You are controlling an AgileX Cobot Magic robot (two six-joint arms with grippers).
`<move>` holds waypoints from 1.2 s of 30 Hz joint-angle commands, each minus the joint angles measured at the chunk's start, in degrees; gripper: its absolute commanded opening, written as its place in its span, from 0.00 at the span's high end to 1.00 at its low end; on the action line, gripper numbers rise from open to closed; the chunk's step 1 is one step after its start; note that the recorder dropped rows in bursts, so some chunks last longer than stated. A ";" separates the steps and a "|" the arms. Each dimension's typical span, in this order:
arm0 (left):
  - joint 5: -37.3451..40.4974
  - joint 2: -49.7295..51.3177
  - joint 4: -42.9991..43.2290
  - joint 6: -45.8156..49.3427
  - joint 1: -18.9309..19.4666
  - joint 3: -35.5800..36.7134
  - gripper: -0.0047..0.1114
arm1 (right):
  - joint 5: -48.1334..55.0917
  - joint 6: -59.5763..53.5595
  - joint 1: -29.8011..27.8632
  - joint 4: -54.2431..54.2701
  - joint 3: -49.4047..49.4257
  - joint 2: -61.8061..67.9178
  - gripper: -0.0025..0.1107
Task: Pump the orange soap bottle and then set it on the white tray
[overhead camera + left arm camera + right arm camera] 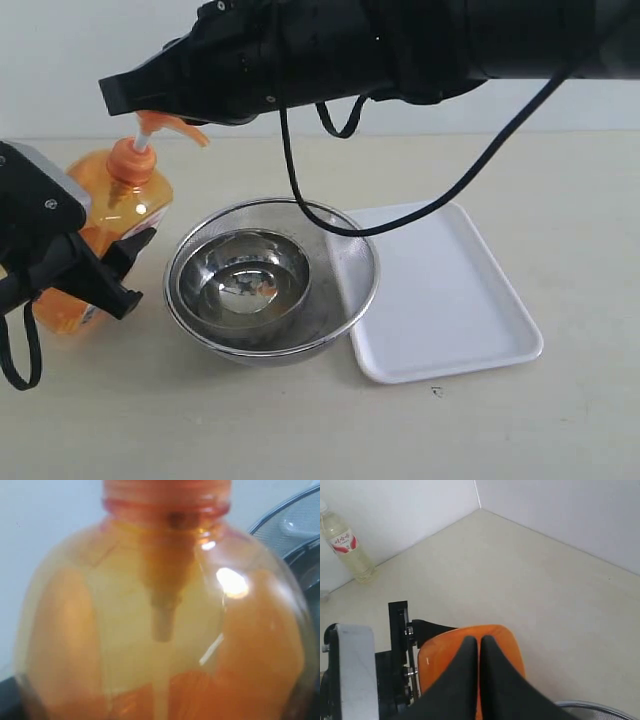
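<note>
The orange soap bottle (125,205) is held tilted at the table's left and fills the left wrist view (165,630). My left gripper (135,268) has its black fingers against the bottle's lower body, shut on it. My right gripper (115,95) reaches across from the right, its fingers pressed together and empty. In the right wrist view its fingertips (479,642) lie over the orange pump head (502,645). The white stem (145,133) shows below the pump head. The white tray (450,290) lies flat on the right and holds nothing.
A steel bowl (240,275) sits inside a wire mesh bowl (350,260) between the bottle and the tray, with the mesh rim overlapping the tray's left edge. A small plastic drink bottle (342,542) stands by the far wall. A black cable (420,210) hangs over the bowls.
</note>
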 commanded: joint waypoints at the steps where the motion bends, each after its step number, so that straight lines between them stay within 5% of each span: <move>1: 0.67 0.34 2.29 -1.81 -0.30 0.37 0.92 | 3.29 1.39 0.63 -2.27 0.86 1.91 0.98; 36: 0.42 0.34 2.63 -1.84 -0.30 0.37 0.92 | 4.43 2.37 0.63 -3.19 0.86 2.58 0.98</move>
